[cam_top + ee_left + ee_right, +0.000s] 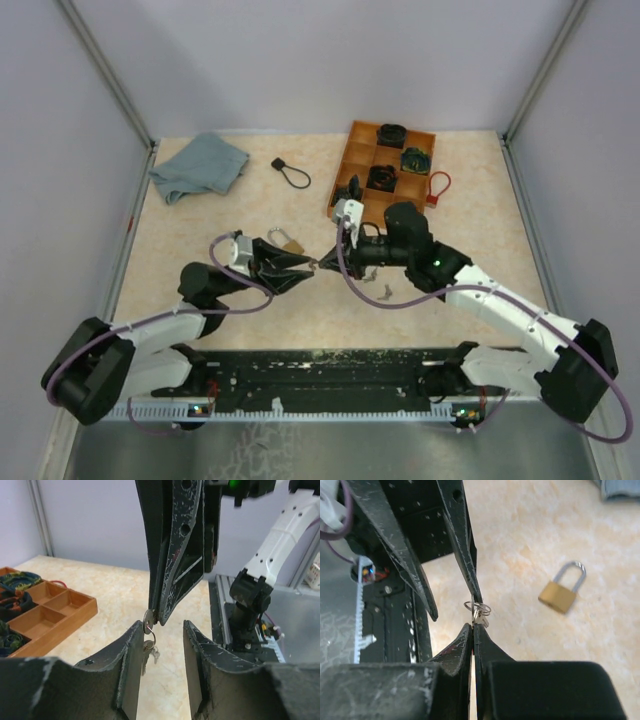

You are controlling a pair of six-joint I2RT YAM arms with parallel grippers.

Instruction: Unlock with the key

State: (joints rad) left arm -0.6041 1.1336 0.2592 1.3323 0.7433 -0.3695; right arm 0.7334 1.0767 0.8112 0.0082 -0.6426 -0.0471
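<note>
- The right hand (472, 630) is closed, and the small silver keys on a wire ring (479, 611) are pinched between its fingertips
- The silver keys are held in the air above the middle of the beige marbled table (200, 230); in the left wrist view the ring and a further key are seen hanging below the pinched one
- The left hand (162, 624) is open: its two dark fingers are set apart, one on each side of the right hand's tip
- In the right wrist view, one left fingertip is seen just beside the ring; whether it touches cannot be told
- The two hands are seen tip to tip near the middle of the table
- A brass padlock with a silver shackle (289, 243) is laid flat on the table just beyond the left hand, toward the far edge and apart from the silver keys
- An orange-brown wooden tray with compartments (352, 170) is placed at the far edge, right of centre
- A blue-grey cloth (200, 165) is crumpled in the far left corner
</note>
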